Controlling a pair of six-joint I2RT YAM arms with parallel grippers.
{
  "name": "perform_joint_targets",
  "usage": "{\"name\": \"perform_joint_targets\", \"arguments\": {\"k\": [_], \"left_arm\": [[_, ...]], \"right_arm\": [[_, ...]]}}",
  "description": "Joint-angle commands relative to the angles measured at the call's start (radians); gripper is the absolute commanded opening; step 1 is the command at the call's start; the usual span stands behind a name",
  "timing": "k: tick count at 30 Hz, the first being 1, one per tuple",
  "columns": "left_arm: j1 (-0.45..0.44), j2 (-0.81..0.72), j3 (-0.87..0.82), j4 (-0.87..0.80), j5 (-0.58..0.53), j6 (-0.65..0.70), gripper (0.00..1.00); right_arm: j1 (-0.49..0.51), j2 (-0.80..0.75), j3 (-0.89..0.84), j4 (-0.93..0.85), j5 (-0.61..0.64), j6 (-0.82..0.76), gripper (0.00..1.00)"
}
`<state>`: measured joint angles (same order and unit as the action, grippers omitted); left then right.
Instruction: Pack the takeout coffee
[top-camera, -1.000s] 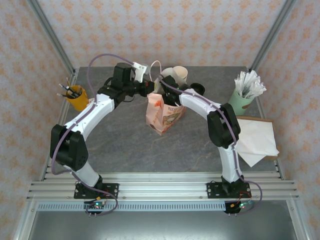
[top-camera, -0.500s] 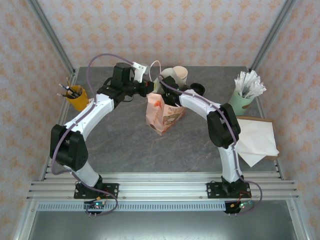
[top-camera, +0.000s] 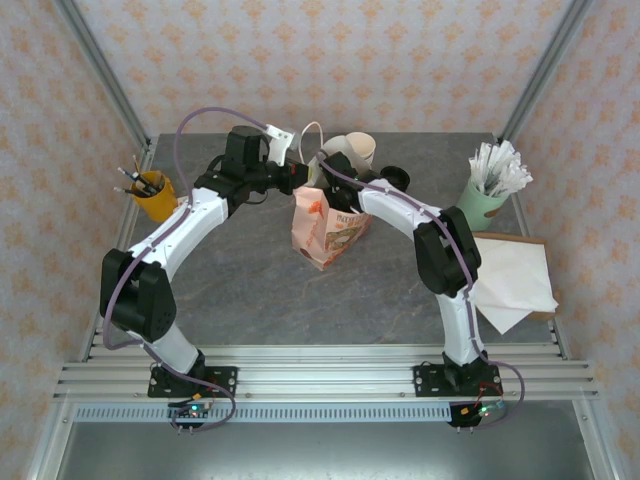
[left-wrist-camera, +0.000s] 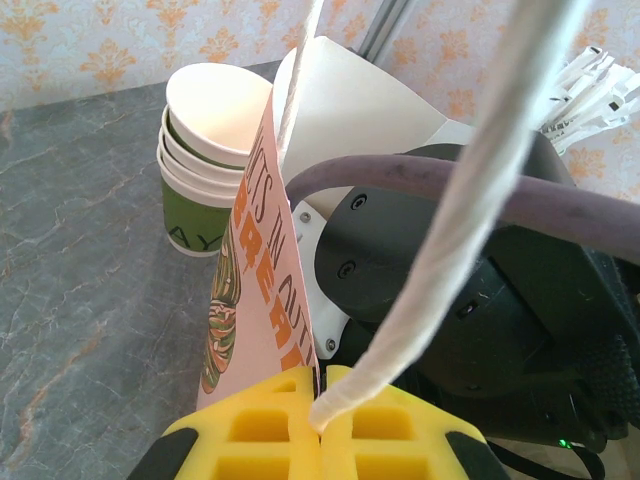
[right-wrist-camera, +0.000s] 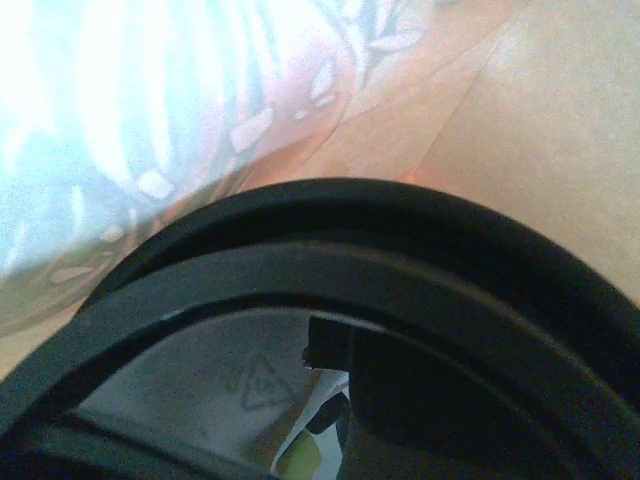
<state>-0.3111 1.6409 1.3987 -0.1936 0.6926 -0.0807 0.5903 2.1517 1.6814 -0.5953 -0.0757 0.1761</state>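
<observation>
Top external: the left claw (top-camera: 298, 176) has the white cord handle of the printed paper bag (top-camera: 325, 235), which stands at the rear middle of the desk (top-camera: 260, 290). The right arm (top-camera: 400, 210) reaches down into the bag mouth. A stack of lidless green cups (top-camera: 355, 150) stands just behind the bag. The mint cup of wrapped sticks (top-camera: 487, 205) is well off to the right and the yellow pen cup (top-camera: 155, 195) to the left. The desk in front of the bag is bare.

Left wrist: the yellow pads (left-wrist-camera: 260, 430) are pressed together, clamped on the cord handle (left-wrist-camera: 440, 260). The bag wall runs just beside the right arm's black housing, so the fit at the rim is tight.

Right wrist: the takeout coffee's black lid (right-wrist-camera: 330, 230) lies close under the lens with paper walls around it, so the cup is inside the bag. The right claw stands wide; whether it is gripping or has released cannot be told.

Judgement: insertion is nearly complete. What remains is to seat the cup, let go, and withdraw straight up clear of rim and cord.
</observation>
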Motion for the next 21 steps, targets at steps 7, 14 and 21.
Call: {"name": "perform_joint_targets", "arguments": {"k": [7,14,21], "left_arm": [[0.018,-0.007,-0.015,0.021,-0.007,0.068,0.00],[0.026,-0.016,0.010,0.001,0.010,0.084,0.00],[0.033,-0.049,-0.052,0.045,0.008,0.071,0.00]], "right_arm": [[0.052,0.484,-0.277,-0.236,-0.271,0.056,0.22],[0.049,0.341,-0.211,-0.291,-0.209,0.043,0.21],[0.045,0.175,-0.253,-0.385,-0.194,0.020,0.21]]}}
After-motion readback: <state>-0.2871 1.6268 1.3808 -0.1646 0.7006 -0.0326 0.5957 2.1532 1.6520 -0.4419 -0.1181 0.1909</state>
